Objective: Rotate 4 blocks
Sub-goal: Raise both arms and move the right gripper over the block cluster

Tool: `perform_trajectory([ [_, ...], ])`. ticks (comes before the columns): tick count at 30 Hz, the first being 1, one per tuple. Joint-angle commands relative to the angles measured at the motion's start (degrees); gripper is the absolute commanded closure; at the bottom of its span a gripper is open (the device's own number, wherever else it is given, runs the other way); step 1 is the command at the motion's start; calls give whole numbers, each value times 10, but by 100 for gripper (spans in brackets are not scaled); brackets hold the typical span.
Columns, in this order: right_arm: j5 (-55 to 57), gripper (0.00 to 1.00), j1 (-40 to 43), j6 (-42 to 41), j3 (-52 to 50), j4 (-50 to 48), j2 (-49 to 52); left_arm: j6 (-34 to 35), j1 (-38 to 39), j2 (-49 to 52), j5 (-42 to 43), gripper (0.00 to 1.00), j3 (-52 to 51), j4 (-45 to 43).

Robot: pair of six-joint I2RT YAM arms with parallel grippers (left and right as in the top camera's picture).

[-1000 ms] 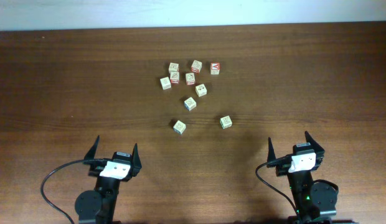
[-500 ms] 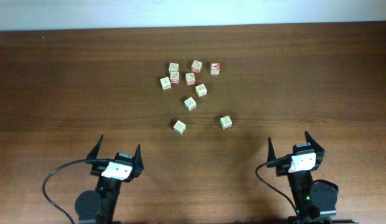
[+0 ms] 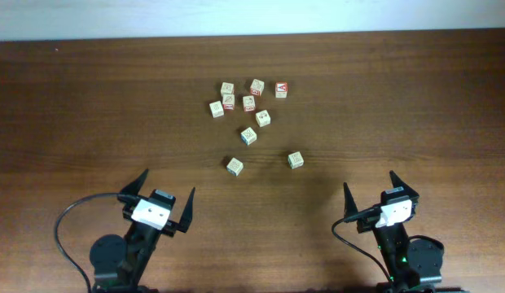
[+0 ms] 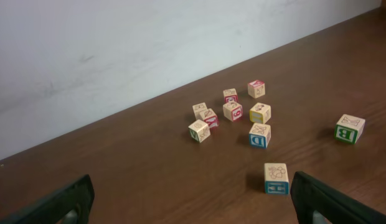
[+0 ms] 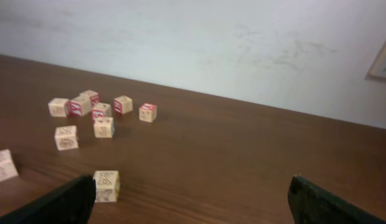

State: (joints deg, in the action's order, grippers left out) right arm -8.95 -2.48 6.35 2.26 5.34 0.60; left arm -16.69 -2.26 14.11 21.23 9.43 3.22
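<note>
Currently both arms sit along the bottom edge of the overhead frame, well apart from every cube. The left gripper [image 3: 169,183], at lower left, stands spread wide and empty. The right gripper [image 3: 368,180], at lower right, is likewise released and holds nothing. On the wooden table [image 3: 415,98], four blocks lie just below a cluster [image 3: 249,102] of mostly red-printed cubes near upper centre. They are a yellow-printed block [image 3: 263,118], a blue-printed block [image 3: 248,136] beneath it, a blue-edged block [image 3: 234,166] further down-left, and a green-printed block [image 3: 296,159] down-right.
</note>
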Motion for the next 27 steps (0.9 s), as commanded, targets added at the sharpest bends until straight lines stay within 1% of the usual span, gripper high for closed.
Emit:
perform_trajectory([
  [1, -58, 1, 3, -13, 63, 20, 8, 6, 2, 108, 31, 1, 99, 10],
  [2, -82, 2, 3, -17, 83, 20, 22, 7, 2, 155, 47, 1, 144, 30],
  [3, -96, 2, 3, -28, 122, 31, 66, 6, 2, 217, 74, 1, 207, 74],
  [4, -102, 1, 3, -28, 170, 55, 125, 6, 2, 272, 93, 1, 267, 116],
  [5, -119, 1, 3, -28, 230, 78, 208, 6, 2, 326, 95, 1, 330, 164],
  [6, -143, 2, 3, -28, 290, 104, 289, 6, 2, 360, 96, 1, 371, 200],
  [8, -177, 2, 3, -28, 414, 194, 438, 6, 2, 428, 96, 1, 438, 262],
  [9, -176, 2, 3, -28, 451, 227, 477, 6, 2, 452, 97, 1, 460, 282],
  [10, -177, 2, 3, -28, 513, 280, 547, 6, 2, 482, 96, 1, 489, 310],
  [11, -179, 2, 3, -28, 554, 314, 599, 6, 2, 516, 97, 1, 524, 341],
  [14, -206, 1, 3, -28, 596, 342, 664, 6, 2, 638, 96, 1, 644, 451],
  [15, -207, 2, 3, -28, 600, 352, 679, 6, 2, 706, 96, 1, 697, 500],
  [17, -237, 1, 3, -28, 600, 350, 687, 6, 2, 746, 96, 1, 698, 496],
  [18, -256, 2, 3, -28, 600, 347, 690, 7, 2, 749, 108, 1, 698, 496],
  [19, -256, 4, 3, -43, 600, 339, 697, 8, 2, 749, 146, 1, 698, 494],
  [20, -236, 12, -1, -108, 602, 328, 713, 63, 2, 749, 105, 1, 698, 476],
  [21, -193, 16, -18, -137, 618, 331, 732, 184, 3, 749, -25, 1, 698, 466],
  [22, -122, 18, -65, -157, 674, 361, 778, 215, 7, 749, -108, 1, 702, 465],
  [23, -58, 20, -125, -172, 775, 406, 862, 234, 27, 749, -183, 1, 716, 465],
  [24, -32, 21, -157, -179, 841, 424, 924, 236, 42, 751, -233, 1, 735, 463],
  [25, -17, 20, -177, -189, 885, 424, 970, 253, 44, 753, -258, 1, 746, 456],
  [26, -10, 20, -199, -187, 934, 406, 1036, 266, 37, 759, -262, 1, 751, 435],
  [27, 13, 20, -216, -187, 945, 366, 1088, 280, 30, 775, -267, 1, 751, 434],
])
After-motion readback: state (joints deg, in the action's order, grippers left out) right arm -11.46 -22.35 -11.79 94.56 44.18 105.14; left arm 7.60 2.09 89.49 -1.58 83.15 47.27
